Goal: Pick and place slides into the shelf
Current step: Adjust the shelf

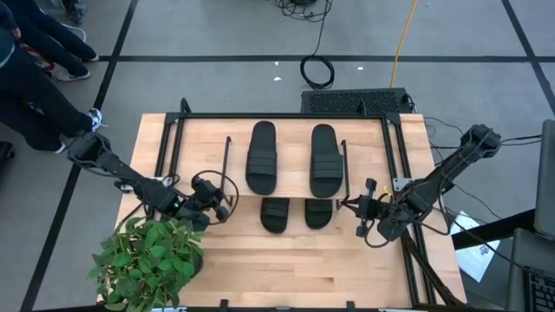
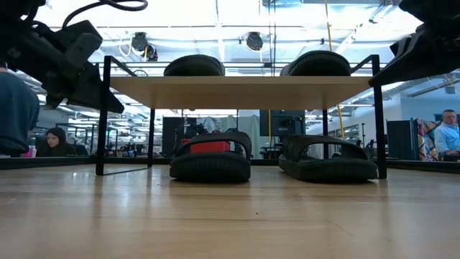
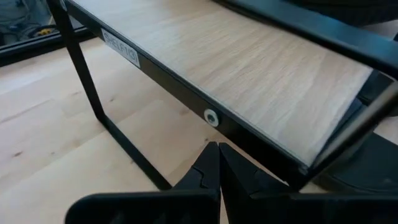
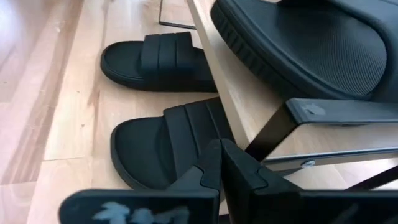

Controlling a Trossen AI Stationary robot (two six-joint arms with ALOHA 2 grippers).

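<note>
Four slides on shelf: two on top, two underneath; left gripper and right gripper flank it, fingers closed, empty

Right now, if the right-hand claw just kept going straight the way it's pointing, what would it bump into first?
Most likely the shelf: its black corner leg sits directly ahead of the shut right gripper, with the nearer lower slide just beside that line. Depth is hard to judge.
</note>
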